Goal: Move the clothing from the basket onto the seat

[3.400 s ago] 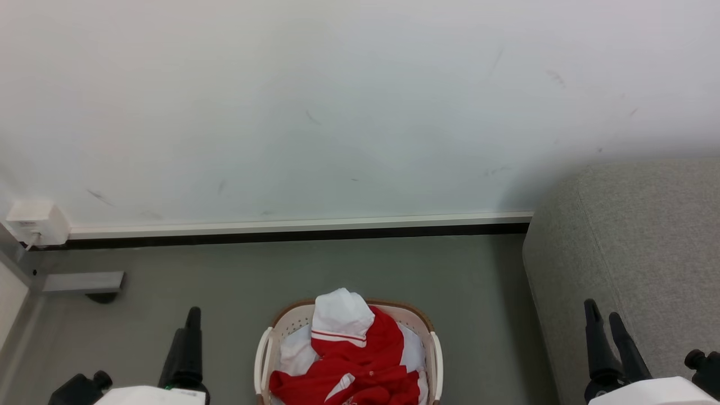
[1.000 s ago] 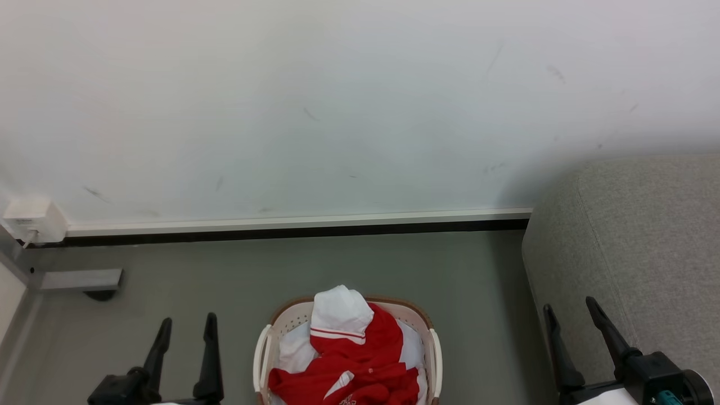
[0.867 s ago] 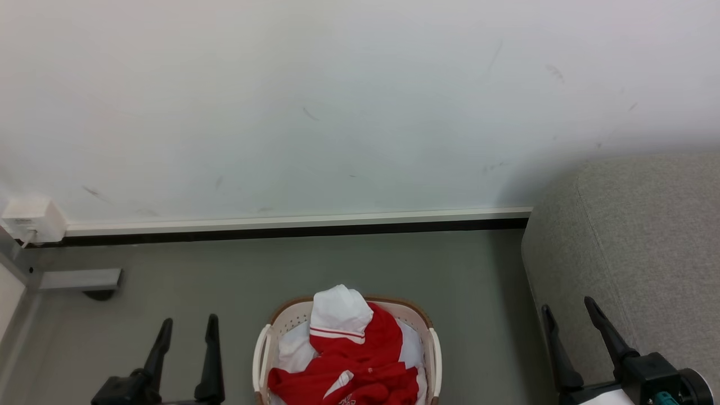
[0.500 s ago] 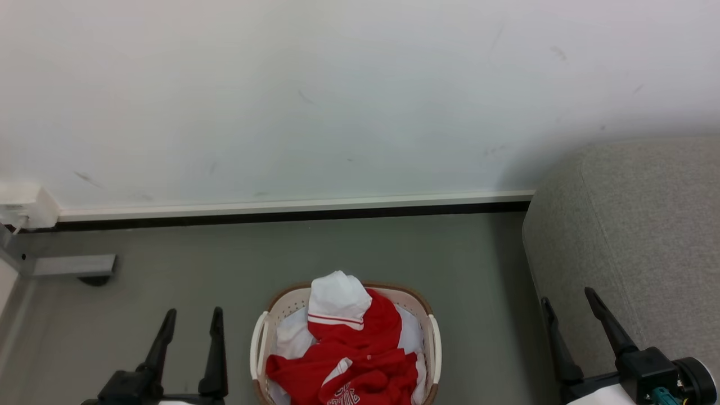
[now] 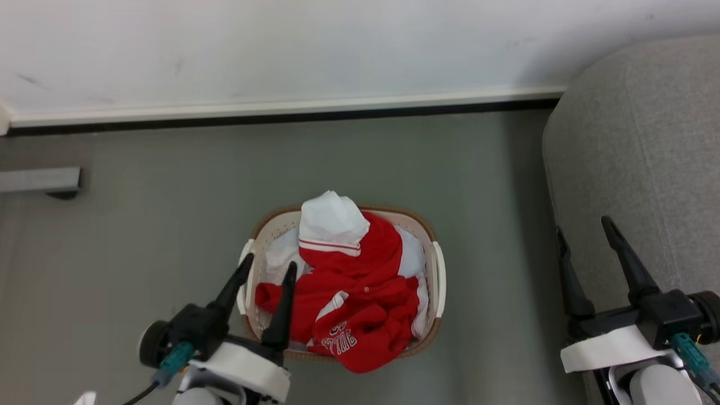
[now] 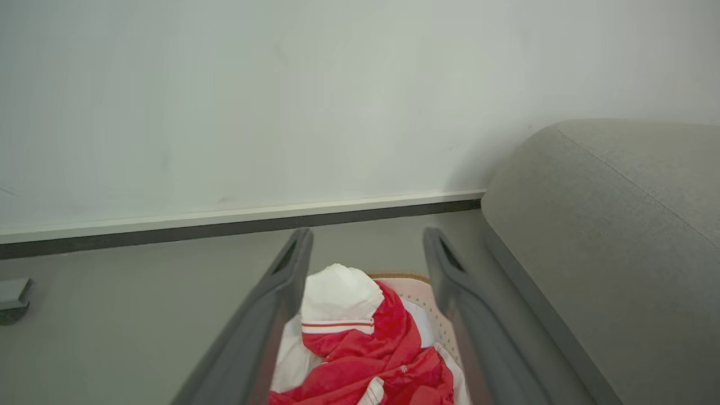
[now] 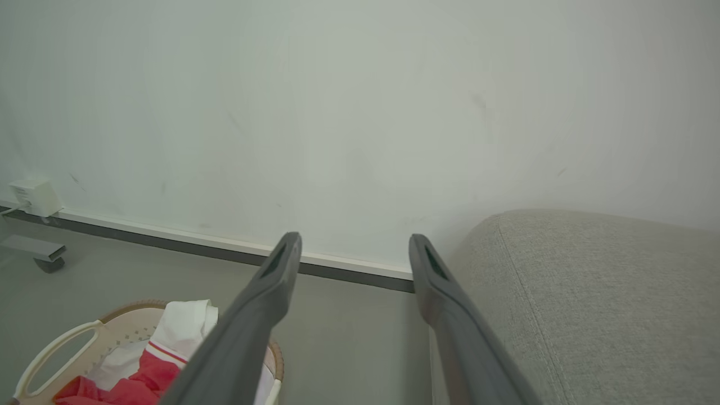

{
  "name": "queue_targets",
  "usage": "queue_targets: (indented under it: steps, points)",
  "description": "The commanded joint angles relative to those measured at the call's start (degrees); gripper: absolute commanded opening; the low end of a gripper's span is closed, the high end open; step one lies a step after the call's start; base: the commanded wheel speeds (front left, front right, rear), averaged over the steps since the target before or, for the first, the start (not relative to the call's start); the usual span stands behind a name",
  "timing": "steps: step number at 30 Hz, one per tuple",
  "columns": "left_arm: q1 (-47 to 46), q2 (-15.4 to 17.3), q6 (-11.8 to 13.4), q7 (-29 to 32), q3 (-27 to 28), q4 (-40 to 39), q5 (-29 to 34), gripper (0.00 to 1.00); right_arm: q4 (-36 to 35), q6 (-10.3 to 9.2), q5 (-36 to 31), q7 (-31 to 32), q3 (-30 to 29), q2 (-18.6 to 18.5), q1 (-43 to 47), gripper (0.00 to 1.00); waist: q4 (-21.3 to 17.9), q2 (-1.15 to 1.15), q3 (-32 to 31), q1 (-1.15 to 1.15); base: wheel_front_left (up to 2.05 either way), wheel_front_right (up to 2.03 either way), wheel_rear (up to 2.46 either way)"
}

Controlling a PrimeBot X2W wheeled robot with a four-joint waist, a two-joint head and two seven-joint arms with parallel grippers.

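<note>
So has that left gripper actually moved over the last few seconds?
Yes. The left gripper has swung right, from beside the basket to over its left rim; the camera tilted down too.

Red/white clothing [image 5: 360, 292] heaped in oval cream basket [image 5: 437, 275] on floor, beside grey seat [image 5: 635, 140].

Clothing [image 5: 360, 281] heaped in basket [image 5: 439, 278]; left end effector [image 5: 269, 260] spread wide at its left rim; seat [image 5: 647, 140] right.
</note>
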Motion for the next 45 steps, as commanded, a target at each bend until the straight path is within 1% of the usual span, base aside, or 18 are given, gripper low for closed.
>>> queue_targets:
  steps: [1,6,10,14,21,24,25,30,35,42,43,44,45]
  points:
    - [-2.24,1.3,-0.19,-0.02,-2.58,1.42,-1.34,1.0,-0.49,-0.12,-0.09,-0.2,-0.19,-0.25,-1.59,1.0,-0.73,0.0,5.85,-0.01,0.0,0.0,0.0]
    - [-9.51,6.39,-0.07,0.11,-14.77,8.53,-6.33,1.0,-1.8,-0.12,0.17,-0.2,-0.12,-0.23,-4.64,1.0,-1.9,0.0,11.72,-0.01,0.0,0.0,0.0]
    - [-16.26,10.04,-0.08,2.57,-24.58,12.29,-11.21,1.0,-2.99,-0.12,0.88,-0.2,0.1,-0.23,-6.64,1.0,-2.95,0.0,15.81,-0.01,0.0,0.0,0.0]
    - [-22.43,13.55,-0.09,5.09,-31.9,13.99,-15.07,1.0,-3.98,-0.12,2.1,-0.2,0.34,-0.23,-8.11,1.0,-4.07,0.0,19.33,-0.01,0.0,0.0,0.0]
    - [-30.35,18.31,-0.09,8.79,-42.73,15.14,-19.89,1.0,-5.13,-0.12,3.75,-0.2,0.82,-0.21,-9.89,1.0,-6.02,0.0,23.82,-0.01,0.0,0.0,0.0]
    - [-32.83,19.81,-0.09,10.04,-46.3,14.74,-21.95,1.0,-5.38,-0.12,4.37,-0.2,0.57,-0.19,-10.46,1.0,-6.52,0.0,25.02,-0.01,0.0,0.0,0.0]
    - [-32.83,19.81,-0.09,10.04,-46.3,14.74,-21.95,1.0,-5.38,-0.12,4.37,-0.2,0.57,-0.19,-10.46,1.0,-6.52,0.0,25.02,-0.01,0.0,0.0,0.0]
    - [-35.7,21.69,-0.1,12.12,-50.64,15.05,-24.76,1.0,-5.73,-0.12,5.26,-0.2,0.64,-0.2,-11.15,1.0,-7.14,0.0,26.4,-0.01,0.0,0.0,0.0]
    - [-37.82,23.15,-0.1,13.0,-53.35,15.58,-26.85,1.0,-5.82,-0.12,5.87,-0.2,0.62,-0.2,-11.31,1.0,-7.52,0.0,27.36,-0.01,0.0,0.0,0.0]
    - [-39.49,24.14,-0.1,14.5,-56.08,17.79,-29.03,1.0,-6.03,-0.12,6.03,-0.2,0.72,-0.2,-12.06,1.0,-8.22,0.0,28.63,-0.01,0.0,0.0,0.0]
    - [-39.79,24.2,-0.1,14.57,-56.34,18.34,-29.15,0.96,-6.07,-0.12,6.06,-0.2,0.66,-0.2,-12.17,1.0,-8.34,0.0,28.8,-0.01,0.0,0.0,0.0]
    - [-40.11,24.18,-0.1,14.41,-56.54,19.04,-29.3,0.61,-6.15,-0.12,6.13,-0.2,0.62,-0.2,-12.18,1.0,-8.48,0.0,28.93,-0.01,0.0,0.0,0.0]
    - [-40.22,23.97,-0.1,14.46,-56.9,19.55,-29.57,0.3,-6.14,-0.12,6.23,-0.2,0.5,-0.21,-12.24,1.0,-8.6,0.0,29.01,-0.01,0.0,0.0,0.0]
